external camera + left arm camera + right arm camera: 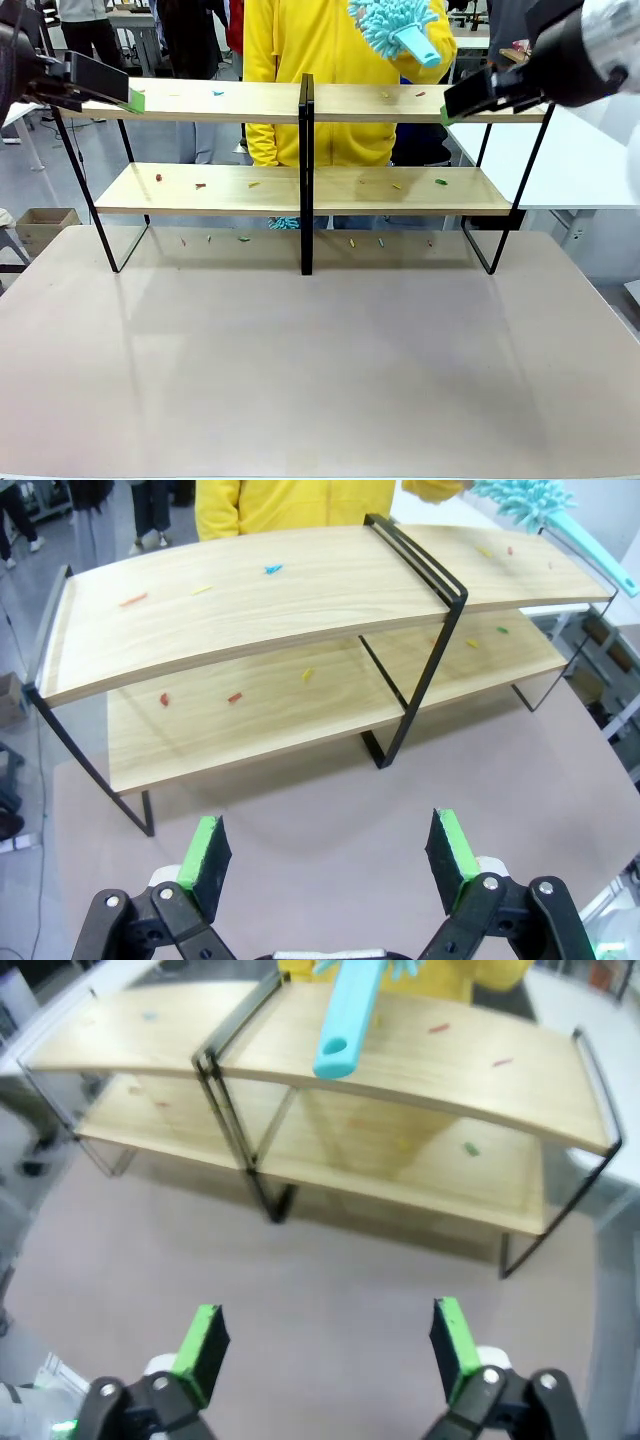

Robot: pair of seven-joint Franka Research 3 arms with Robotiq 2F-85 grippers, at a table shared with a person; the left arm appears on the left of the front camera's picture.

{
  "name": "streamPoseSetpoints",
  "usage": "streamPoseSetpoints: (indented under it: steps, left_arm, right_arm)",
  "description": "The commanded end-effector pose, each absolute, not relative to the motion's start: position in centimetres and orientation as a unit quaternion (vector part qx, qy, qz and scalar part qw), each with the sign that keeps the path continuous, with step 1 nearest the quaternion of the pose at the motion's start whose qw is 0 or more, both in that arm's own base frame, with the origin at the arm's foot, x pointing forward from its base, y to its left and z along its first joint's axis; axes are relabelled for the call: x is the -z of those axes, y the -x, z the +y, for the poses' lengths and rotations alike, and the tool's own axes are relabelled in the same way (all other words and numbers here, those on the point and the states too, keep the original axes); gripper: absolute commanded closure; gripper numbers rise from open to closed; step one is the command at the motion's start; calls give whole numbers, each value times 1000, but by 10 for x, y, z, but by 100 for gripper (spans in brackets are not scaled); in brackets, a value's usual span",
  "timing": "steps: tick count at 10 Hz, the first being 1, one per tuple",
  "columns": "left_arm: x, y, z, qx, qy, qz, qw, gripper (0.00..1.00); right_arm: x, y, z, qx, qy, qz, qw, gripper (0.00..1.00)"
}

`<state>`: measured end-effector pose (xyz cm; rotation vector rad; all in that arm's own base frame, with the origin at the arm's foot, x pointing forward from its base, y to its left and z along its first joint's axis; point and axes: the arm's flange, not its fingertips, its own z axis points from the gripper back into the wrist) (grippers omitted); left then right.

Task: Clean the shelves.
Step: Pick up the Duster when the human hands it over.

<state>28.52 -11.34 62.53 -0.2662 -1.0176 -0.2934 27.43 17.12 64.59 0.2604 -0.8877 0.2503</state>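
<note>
The left gripper (330,858) is seen with its jaws spread wide, the 2 green pads (208,852) well apart and nothing held or touched between them. The right gripper (328,1345) is likewise set with its jaws fully spread and nothing gripped. The shelves (280,192) are placed on the far half of the bench (320,370): 2 light-wood boards on a thin black frame with a black central upright (306,170). In the front view the left gripper is raised level with the upper board (350,100) near its left end and the right gripper near its right end; in both wrist views each is shown standing off from the rack on the robot's side. A broad stretch of bare bench surface is left between the jaws and the frame's feet. Small coloured bits (217,93) are scattered on both boards and on the bench beneath the lower board (440,200). A teal duster (395,25) is held up by a person (320,50) in a yellow top at the far side, above the right half of the upper board and apart from it, handle end turned toward the robot.
</note>
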Motion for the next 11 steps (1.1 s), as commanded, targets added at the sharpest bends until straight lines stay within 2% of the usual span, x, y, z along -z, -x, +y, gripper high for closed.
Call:
streamPoseSetpoints:
  steps: [1,2,3,4,5,6,7,9,11]
  left_arm:
    - [-625,-285,-113,140,127,-484,855,0]
    - [-625,-285,-113,140,127,-484,855,0]
    - [-625,-285,-113,140,127,-484,855,0]
    - [-625,-285,-113,140,127,-484,855,0]
    - [-625,-285,-113,140,127,-484,855,0]
    - [-625,-285,-113,140,127,-484,855,0]
    - [-625,-285,-113,140,127,-484,855,0]
    - [-625,-285,-113,140,127,-484,855,0]
    - [-625,-285,-113,140,127,-484,855,0]
  right_arm:
    - [-704,-318,125,-121,-313,-260,905,0]
    - [-707,-345,110,-115,-364,-213,899,0]
    - [-689,-345,121,-28,-239,-333,912,0]
    - [-686,-322,122,-121,-266,-348,891,0]
    - [-694,-343,105,-96,-286,-332,894,0]
    - [-691,-358,102,-62,-345,-283,893,0]
    - [-698,-395,87,-9,-409,-237,881,0]
    - [-702,-455,96,3,-435,-190,880,0]
    - [-691,-504,120,36,-437,-187,879,0]
